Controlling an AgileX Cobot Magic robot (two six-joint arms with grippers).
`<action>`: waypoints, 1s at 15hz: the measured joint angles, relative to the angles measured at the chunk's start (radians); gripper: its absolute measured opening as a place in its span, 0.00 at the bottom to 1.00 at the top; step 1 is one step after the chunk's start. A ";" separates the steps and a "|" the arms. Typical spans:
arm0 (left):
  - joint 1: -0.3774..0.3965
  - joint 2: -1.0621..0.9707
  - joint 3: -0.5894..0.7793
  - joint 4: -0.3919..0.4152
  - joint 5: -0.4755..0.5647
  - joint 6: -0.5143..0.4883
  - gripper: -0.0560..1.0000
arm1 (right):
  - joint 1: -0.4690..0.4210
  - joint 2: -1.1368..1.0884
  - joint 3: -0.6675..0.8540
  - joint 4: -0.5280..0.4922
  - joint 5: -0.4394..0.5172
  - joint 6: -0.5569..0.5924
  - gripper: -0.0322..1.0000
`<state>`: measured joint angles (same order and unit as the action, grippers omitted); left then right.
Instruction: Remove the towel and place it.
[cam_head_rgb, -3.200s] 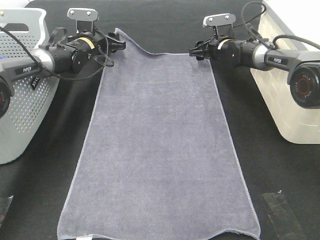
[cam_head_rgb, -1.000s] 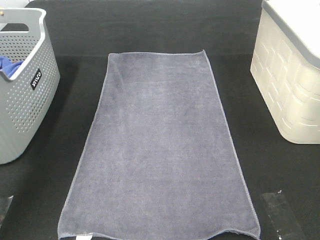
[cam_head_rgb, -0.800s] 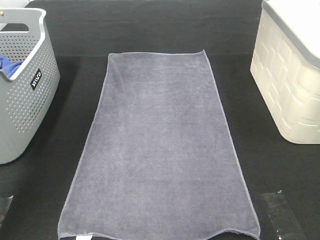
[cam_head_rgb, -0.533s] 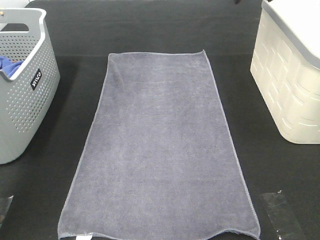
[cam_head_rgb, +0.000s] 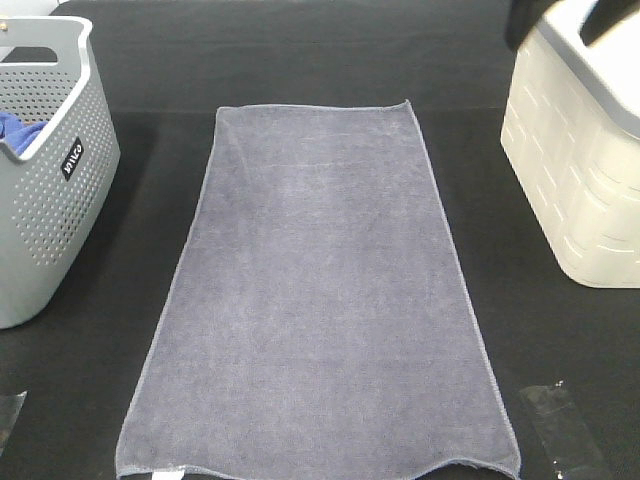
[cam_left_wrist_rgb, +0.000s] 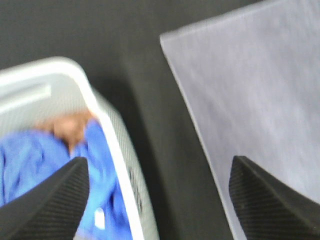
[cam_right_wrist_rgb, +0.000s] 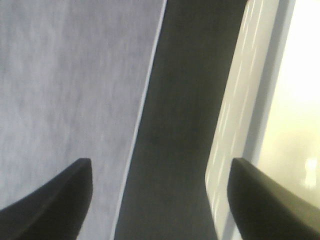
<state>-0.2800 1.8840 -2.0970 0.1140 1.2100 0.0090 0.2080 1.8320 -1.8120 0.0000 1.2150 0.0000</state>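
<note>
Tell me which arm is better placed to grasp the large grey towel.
Probably left: the left hand, open, hovers by a corner of the grey-lavender microfibre towel; the right hand, open, faces only its side hem.

From my remote seat this reads as a staged laundry-sorting test bench, not a lived-in home. I see a worktop (cam_head_rgb: 300, 60) draped in plain black cloth, a grey perforated laundry basket (cam_head_rgb: 50, 220) holding a blue cloth (cam_head_rgb: 18, 130), a cream lidded storage bin (cam_head_rgb: 575, 190), and a towel (cam_head_rgb: 320, 300) spread flat between them.
</note>
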 joint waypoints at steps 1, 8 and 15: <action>0.000 -0.078 0.107 -0.001 0.001 -0.009 0.75 | 0.000 -0.064 0.094 0.000 0.000 0.000 0.72; 0.000 -0.503 0.928 -0.008 0.010 -0.081 0.75 | 0.000 -0.408 0.699 0.005 0.003 0.000 0.72; 0.000 -1.041 1.456 -0.063 -0.045 -0.085 0.75 | 0.000 -0.854 1.205 0.007 -0.067 0.000 0.72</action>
<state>-0.2800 0.8430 -0.6410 0.0510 1.1650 -0.0760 0.2080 0.9780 -0.6070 0.0070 1.1480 0.0000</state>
